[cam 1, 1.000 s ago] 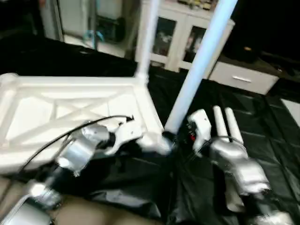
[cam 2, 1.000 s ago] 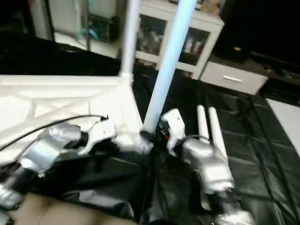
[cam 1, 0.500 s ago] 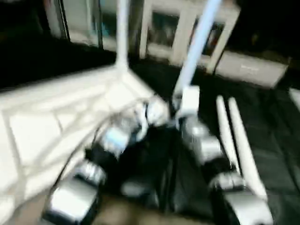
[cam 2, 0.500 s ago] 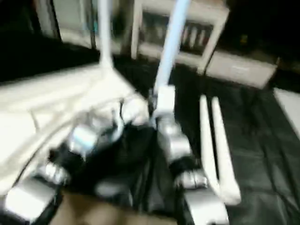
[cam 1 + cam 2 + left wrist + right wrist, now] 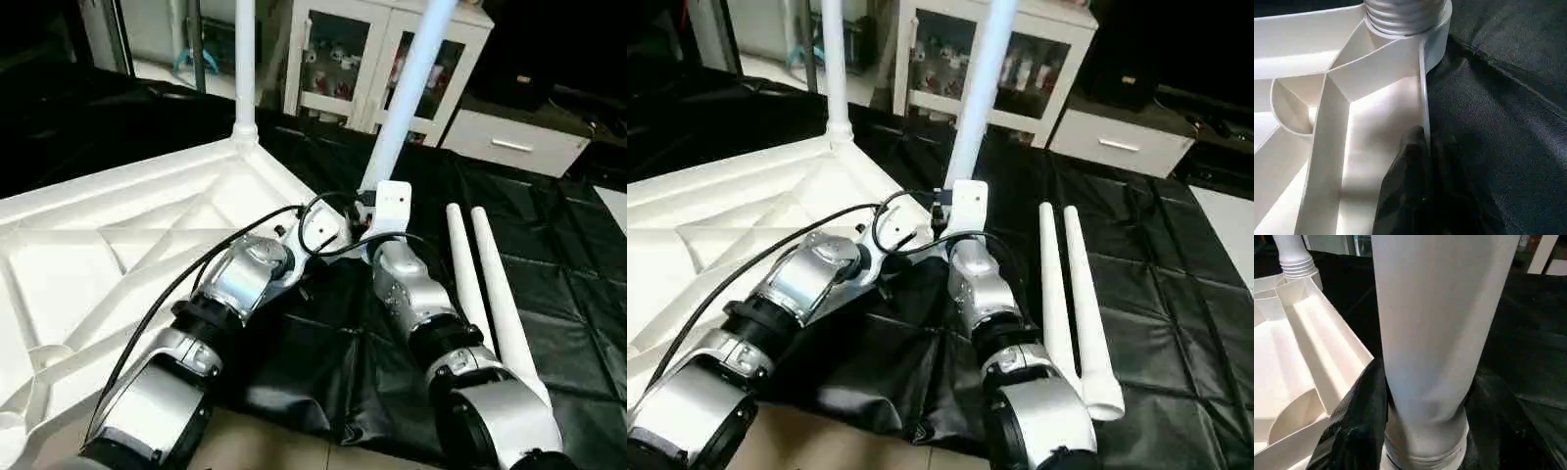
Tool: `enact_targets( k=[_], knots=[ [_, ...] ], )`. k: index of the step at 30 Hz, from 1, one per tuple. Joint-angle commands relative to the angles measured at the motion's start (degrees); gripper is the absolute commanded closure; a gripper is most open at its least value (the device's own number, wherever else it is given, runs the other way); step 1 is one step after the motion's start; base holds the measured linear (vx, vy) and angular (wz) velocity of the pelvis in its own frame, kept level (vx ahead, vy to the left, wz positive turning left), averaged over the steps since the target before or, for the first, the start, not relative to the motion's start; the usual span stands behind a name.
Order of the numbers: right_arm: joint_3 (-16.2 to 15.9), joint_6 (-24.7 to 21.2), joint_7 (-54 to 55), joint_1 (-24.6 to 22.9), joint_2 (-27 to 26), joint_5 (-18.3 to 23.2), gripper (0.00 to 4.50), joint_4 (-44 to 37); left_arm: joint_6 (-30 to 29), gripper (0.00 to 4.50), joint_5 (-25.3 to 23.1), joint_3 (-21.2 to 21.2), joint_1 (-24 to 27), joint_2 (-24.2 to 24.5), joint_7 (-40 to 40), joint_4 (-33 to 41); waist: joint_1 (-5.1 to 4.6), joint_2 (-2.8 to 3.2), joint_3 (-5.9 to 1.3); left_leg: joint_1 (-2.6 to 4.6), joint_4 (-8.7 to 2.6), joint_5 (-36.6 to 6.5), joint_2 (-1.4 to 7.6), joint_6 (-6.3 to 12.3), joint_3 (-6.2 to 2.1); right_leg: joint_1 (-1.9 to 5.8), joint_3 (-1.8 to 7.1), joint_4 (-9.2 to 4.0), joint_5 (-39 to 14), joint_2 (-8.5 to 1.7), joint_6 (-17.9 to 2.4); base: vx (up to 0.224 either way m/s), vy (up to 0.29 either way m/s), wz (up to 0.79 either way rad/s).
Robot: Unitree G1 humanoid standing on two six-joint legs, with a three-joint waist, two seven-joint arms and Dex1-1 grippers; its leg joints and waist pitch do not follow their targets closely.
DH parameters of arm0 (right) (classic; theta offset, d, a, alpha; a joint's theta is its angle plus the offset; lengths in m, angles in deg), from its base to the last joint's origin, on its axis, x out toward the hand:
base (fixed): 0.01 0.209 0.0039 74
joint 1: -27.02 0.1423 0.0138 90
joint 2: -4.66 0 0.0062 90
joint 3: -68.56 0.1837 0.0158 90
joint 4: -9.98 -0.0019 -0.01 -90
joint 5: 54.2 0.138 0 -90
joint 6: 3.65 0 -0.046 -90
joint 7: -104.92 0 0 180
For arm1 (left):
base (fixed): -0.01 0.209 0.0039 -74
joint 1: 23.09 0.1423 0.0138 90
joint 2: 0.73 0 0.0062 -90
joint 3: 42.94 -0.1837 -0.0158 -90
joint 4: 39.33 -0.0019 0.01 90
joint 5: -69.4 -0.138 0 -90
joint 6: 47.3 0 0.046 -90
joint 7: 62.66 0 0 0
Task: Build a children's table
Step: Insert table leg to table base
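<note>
Gripping: right gripper (image 5: 1420, 431) clasps a standing leg (image 5: 407, 93)
Left gripper (image 5: 1422, 161): pinched on the tabletop (image 5: 118, 245) rim

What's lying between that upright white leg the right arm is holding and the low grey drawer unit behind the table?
Just the worktable's black cover, with two loose legs lying side by side on it, seen in the eye views.
</note>
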Motion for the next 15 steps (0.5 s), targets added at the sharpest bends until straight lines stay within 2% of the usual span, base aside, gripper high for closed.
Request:
enact_targets(
  k=[1, 3, 5, 7, 10, 12, 13, 15],
  knots=[
    [-0.5, -2.3, -2.0, -2.7, -1.0, -0.6, 2.29, 5.1, 1.9, 4.5, -0.4, -0.6, -2.2, -0.6, -0.5, 0.0, -0.26, 1.38, -1.97, -0.45, -4.41, -9.4, 0.96, -1.73, 0.34, 2.23, 3.25, -4.94, -2.4, -3.67, -7.9, 0.0, 0.0, 0.0],
    [-0.9, -1.3, -3.9, -2.5, -0.7, -0.7, 1.94, 3.6, 2.0, 4.5, -0.4, -0.7, -2.0, -0.2, -1.0, 0.2, -0.24, 1.34, -1.97, -0.52, -4.37, -8.8, 0.92, -1.43, 0.38, 2.32, 3.28, -4.88, -2.0, -3.65, -8.1, 0.0, 0.0, 0.0],
    [-1.1, -1.1, -5.0, -2.5, -0.2, -0.7, 1.84, 2.2, 2.1, 4.5, -0.4, -0.7, -1.9, 0.2, -1.4, 0.4, -0.25, 1.38, -2.02, -0.6, -4.28, -7.9, 0.94, -1.06, 0.42, 2.41, 3.27, -4.75, -0.3, -3.65, -8.6, 0.0, 0.0, 0.0],
    [-1.0, -1.0, -5.8, -2.5, 0.2, -0.6, 1.52, 0.9, 2.1, 4.5, -0.4, -0.7, -1.8, 0.5, -1.7, 0.8, -0.27, 1.29, -2.03, -0.57, -4.25, -7.0, 0.92, -0.91, 0.43, 2.5, 3.26, -4.61, 0.7, -3.56, -8.9, 0.0, 0.0, 0.0],
    [-1.0, -0.8, -7.0, -2.6, 0.8, -0.6, 1.39, -0.8, 2.2, 4.5, -0.4, -0.8, -1.6, 0.9, -2.1, 1.2, -0.24, 1.36, -1.89, -0.53, -4.21, -6.4, 0.96, -0.43, 0.5, 2.48, 3.28, -4.58, 1.3, -3.66, -9.5, 0.0, 0.0, 0.0],
    [-1.4, -1.5, -8.8, -3.2, 1.7, -0.5, 1.03, -4.8, 2.4, 4.5, -0.4, -0.8, -1.5, 1.2, -2.5, 1.2, -0.13, 1.39, -1.85, -0.5, -4.12, -5.6, 0.94, -0.12, 0.53, 2.61, 3.31, -4.53, 2.1, -3.61, -9.7, 0.0, 0.0, 0.0],
    [-1.5, -1.8, -9.2, -3.4, 1.8, -0.5, 1.03, -5.7, 2.5, 4.5, -0.5, -0.8, -1.5, 1.3, -2.6, 1.3, -0.13, 1.39, -1.85, -0.5, -4.12, -5.6, 0.94, -0.12, 0.53, 2.61, 3.31, -4.53, 2.1, -3.61, -9.7, 0.0, 0.0, 0.0],
    [-1.9, -3.9, -11.3, -5.0, 2.7, -0.2, 0.85, -11.4, 2.7, 4.5, -0.5, -0.8, -1.5, 1.6, -2.9, 1.3, 0.03, 1.21, -1.86, -0.62, -3.9, -2.6, 0.81, 0.66, 0.57, 2.87, 3.35, -4.2, 6.0, -3.45, -9.9, 0.0, 0.0, 0.0]
  ],
)
